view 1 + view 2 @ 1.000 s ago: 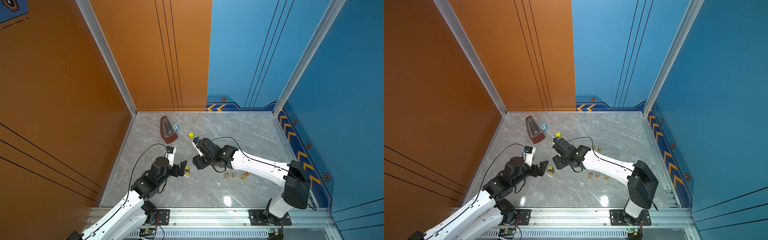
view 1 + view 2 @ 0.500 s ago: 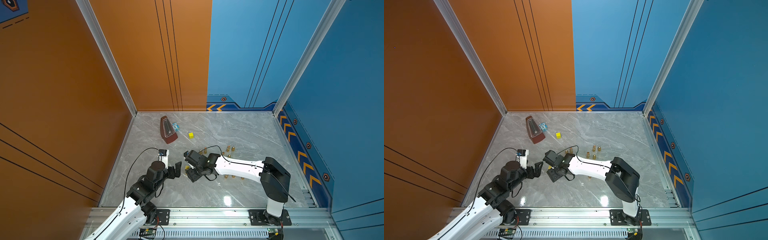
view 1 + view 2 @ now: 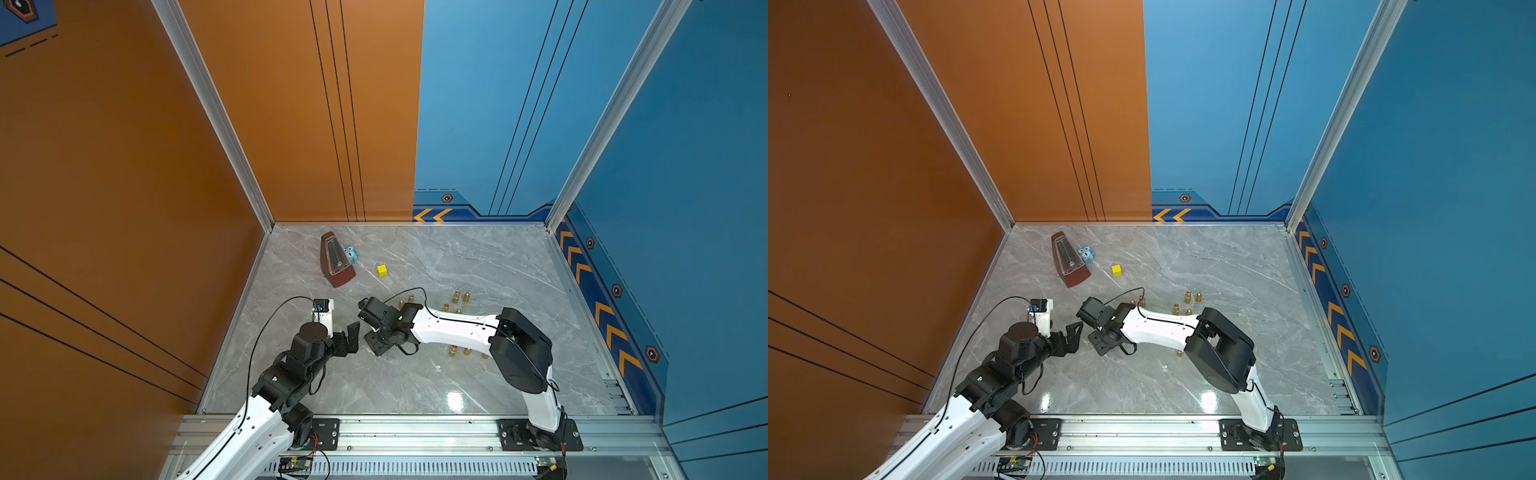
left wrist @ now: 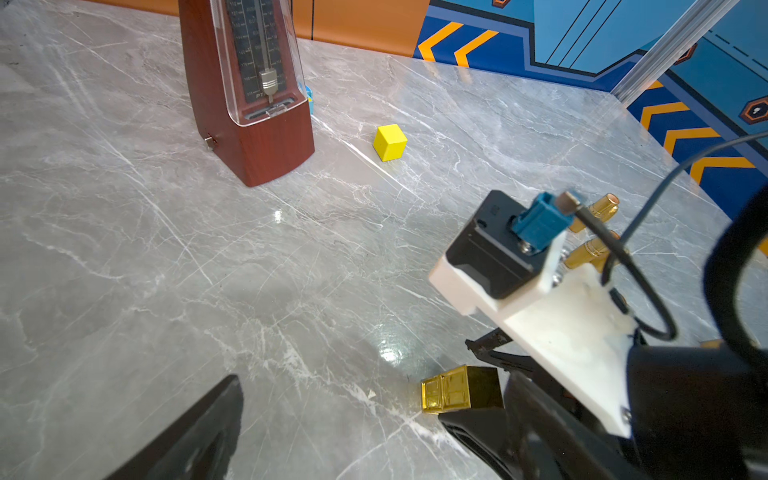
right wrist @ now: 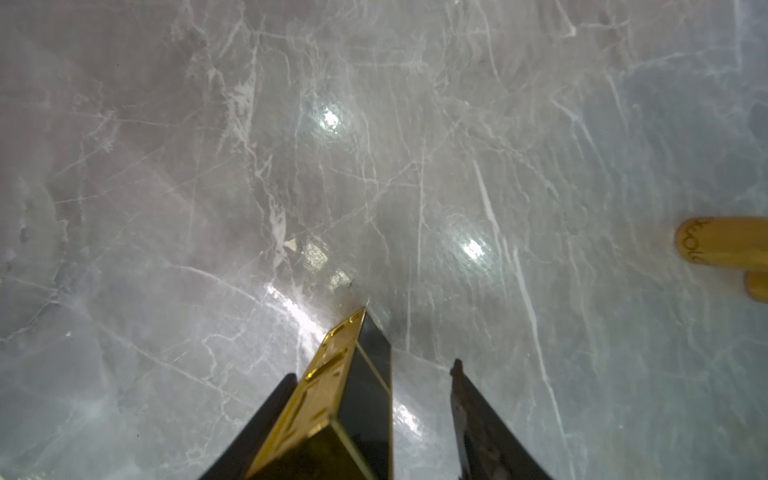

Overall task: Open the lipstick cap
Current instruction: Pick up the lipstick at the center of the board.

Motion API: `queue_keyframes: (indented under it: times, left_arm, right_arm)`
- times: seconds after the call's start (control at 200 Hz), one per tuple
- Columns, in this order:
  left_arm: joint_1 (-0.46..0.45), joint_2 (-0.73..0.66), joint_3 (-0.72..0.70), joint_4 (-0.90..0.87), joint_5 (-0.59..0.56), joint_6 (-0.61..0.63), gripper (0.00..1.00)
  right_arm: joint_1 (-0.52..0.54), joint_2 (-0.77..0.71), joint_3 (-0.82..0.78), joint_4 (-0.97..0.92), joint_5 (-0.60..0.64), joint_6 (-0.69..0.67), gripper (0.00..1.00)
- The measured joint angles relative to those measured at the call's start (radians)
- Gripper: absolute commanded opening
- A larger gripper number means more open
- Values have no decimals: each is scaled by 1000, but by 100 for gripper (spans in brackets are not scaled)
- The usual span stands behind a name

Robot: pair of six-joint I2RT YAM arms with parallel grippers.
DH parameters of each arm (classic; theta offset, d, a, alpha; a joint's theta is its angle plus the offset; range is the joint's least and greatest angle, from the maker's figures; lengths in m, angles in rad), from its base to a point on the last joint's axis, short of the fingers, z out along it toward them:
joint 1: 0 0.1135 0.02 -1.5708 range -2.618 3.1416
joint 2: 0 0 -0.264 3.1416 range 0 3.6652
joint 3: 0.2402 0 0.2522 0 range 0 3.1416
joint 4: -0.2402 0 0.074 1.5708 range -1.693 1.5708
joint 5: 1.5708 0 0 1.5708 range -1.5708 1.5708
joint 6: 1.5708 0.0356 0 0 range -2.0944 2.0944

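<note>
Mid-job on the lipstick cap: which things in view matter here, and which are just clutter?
For the job: lipstick, between the jaws of the right gripper; left gripper, open beside it.
Lying about: metronome; yellow cube; small blue cube; small gold cylinders.

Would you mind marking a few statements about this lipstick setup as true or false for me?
1. The lipstick sits between the fingers of the right gripper. True.
2. The left gripper is shut on the lipstick. False: its jaws stand wide open and it holds nothing.
3. The metronome stands upright on the table. True.
4. The yellow cube rests on top of the metronome. False: it sits on the table beside the metronome, apart from it.
</note>
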Motion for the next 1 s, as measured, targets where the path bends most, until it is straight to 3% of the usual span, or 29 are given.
queue_keyframes:
  times: [0.315,0.626,0.821,1.001]
  left_arm:
    - [18,0,-3,-3,1,0,98]
    - [30,0,-3,-3,6,0,99]
    - [35,0,-3,-3,8,0,99]
    - [37,0,-3,-3,13,0,99]
  right_arm:
    - [-19,76,43,1,13,-8,45]
    - [-13,76,73,-6,40,-7,47]
    - [-11,76,103,-27,73,-3,39]
    - [-11,76,120,-55,93,-3,38]
